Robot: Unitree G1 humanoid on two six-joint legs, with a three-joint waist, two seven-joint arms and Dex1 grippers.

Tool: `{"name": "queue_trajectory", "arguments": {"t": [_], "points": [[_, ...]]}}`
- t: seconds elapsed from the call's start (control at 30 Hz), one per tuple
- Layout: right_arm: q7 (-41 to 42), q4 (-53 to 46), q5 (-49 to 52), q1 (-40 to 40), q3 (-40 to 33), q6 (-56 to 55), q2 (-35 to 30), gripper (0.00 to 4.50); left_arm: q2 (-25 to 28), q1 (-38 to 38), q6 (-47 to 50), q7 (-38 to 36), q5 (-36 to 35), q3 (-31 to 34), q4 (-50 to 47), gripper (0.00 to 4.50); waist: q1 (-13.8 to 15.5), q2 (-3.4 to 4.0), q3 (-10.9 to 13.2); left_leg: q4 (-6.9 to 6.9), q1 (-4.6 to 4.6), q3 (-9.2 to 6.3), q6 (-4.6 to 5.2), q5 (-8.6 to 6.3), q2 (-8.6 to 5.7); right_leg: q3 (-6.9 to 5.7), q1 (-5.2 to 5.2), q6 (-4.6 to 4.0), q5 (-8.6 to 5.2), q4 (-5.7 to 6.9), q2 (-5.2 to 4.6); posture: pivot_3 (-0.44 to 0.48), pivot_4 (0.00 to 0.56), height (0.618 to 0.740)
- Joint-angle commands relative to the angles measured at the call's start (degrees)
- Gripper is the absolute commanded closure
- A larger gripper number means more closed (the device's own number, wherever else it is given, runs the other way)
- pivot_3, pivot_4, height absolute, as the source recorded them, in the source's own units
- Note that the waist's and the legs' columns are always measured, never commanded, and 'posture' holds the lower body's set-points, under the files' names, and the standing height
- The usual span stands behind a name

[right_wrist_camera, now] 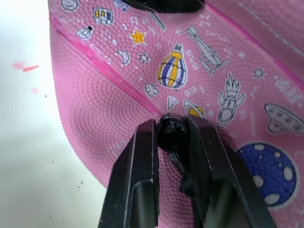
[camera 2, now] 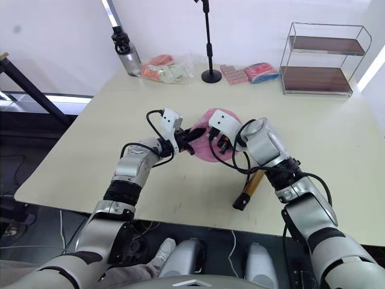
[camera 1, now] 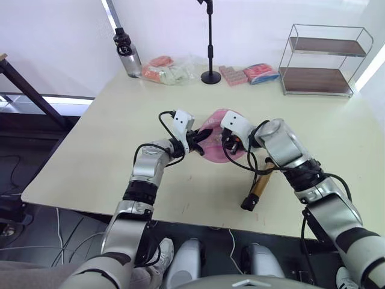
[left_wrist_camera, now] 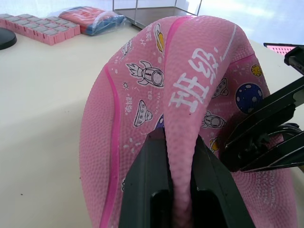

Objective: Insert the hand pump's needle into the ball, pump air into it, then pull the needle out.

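Observation:
The pink ball point(camera 1: 215, 118) lies soft and partly flat in the middle of the table. My left gripper point(camera 1: 201, 142) is shut on a raised fold of it point(left_wrist_camera: 183, 156). From the other side, my right gripper point(right_wrist_camera: 171, 126) is shut on the black fitting point(right_wrist_camera: 171, 137) of the needle, whose tip rests against the ball's skin point(right_wrist_camera: 95, 104); the metal pin itself is hidden. The hand pump point(camera 1: 260, 186) lies on the table under my right forearm, with its black hose point(camera 1: 251, 165) looping up to the right gripper point(camera 1: 228, 142).
At the far edge stand a black microphone stand point(camera 1: 210, 42), a water bottle point(camera 1: 127, 51), bagged packets point(camera 1: 165, 69), pink boxes point(camera 1: 233, 74) and a wire shelf point(camera 1: 322, 60). The table's front edge point(camera 1: 180, 218) runs close below the pump.

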Motion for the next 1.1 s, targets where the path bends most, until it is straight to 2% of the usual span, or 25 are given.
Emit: {"name": "queue_trajectory", "arguments": {"t": [0.03, 0.2, 0.4, 0.53, 0.83, 0.87, 1.0, 1.1], "points": [[-5.25, -0.85, -0.4, 4.44, -3.43, 10.08, -3.82, 4.16, 1.8, 2.25, 1.52, 2.19, 2.0, 0.74, 5.15, 4.5, 0.19, -0.02, 0.09, -0.03, -0.03, -0.02, 0.01, 0.0, -0.06, -0.01, 0.01, 0.04, -0.02, -0.06, -0.04, 0.0, 0.15, 0.74], [-9.23, -8.16, 2.57, 8.24, -4.32, 11.67, -3.87, 4.16, 1.49, 1.47, 0.93, 2.04, 1.91, -0.07, 5.67, 4.5, 0.3, -0.03, 0.28, -0.03, -0.18, -0.13, 0.05, 0.01, -0.28, -0.08, 0.02, 0.26, -0.15, -0.11, -0.18, 0.0, 0.15, 0.74], [-11.59, -12.15, 5.78, 10.47, -5.73, 8.87, -5.8, 4.16, 1.31, 0.84, -0.46, 2.19, 1.95, -0.16, 6.06, 4.5, 0.39, -0.04, 0.55, -0.03, -0.31, -0.18, 0.09, 0.04, -0.33, -0.27, 0.03, 0.3, -0.18, -0.12, -0.18, 0.0, 0.15, 0.74], [-14.29, -13.52, 8.99, 10.68, -9.38, 11.95, -4.92, 4.16, 1.39, 0.3, -2.02, 1.39, 1.85, -0.56, 6.86, 4.5, 0.55, -0.02, 0.67, 0.01, -0.51, -0.41, 0.11, 0.05, -0.43, -0.42, 0.02, 0.43, -0.19, -0.14, -0.18, 0.0, 0.15, 0.74], [-17.23, -16.31, 13.63, 12.72, -10.87, 6.97, -5.96, 4.16, 1.31, -3.62, -6.85, 0.01, 3.04, -2.37, 12.94, 4.5, 0.96, -0.02, 0.79, 0.14, -0.81, -1.01, 0.14, 0.09, -0.62, -0.83, 0.05, 0.6, -0.14, -0.15, -0.18, 0.0, 0.15, 0.74], [-17.03, -16.75, 13.87, 13.07, -10.55, 5.74, -6.68, 3.66, 1.3, -3.95, -7.17, -0.08, 3.05, -2.44, 13.53, 4.5, 0.96, -0.02, 0.82, 0.14, -0.82, -1.02, 0.16, 0.1, -0.62, -0.84, 0.05, 0.61, -0.14, -0.15, -0.18, 0.0, 0.15, 0.74], [-16.32, -20.0, 16.07, 14.5, -11.71, 3.65, -8.52, 2.22, 1.35, -4.85, -8.54, -0.78, 3.42, -2.77, 15.51, 4.5, 0.62, -0.17, 1.06, 0.17, -0.82, -1.05, 0.22, 0.15, -0.66, -0.82, 0.09, 0.63, -0.13, -0.15, -0.18, 0.0, 0.15, 0.74], [-15.15, -24.14, 18.6, 16.57, -14.19, 0.78, -10.61, 0.8, 1.36, -5.22, -9.09, -1.14, 3.56, -2.66, 16.38, 4.5, 0.48, -0.17, 1.18, 0.17, -0.81, -1.12, 0.23, 0.15, -0.66, -0.83, 0.08, 0.63, -0.13, -0.13, -0.14, 0.0, 0.15, 0.74]]}}
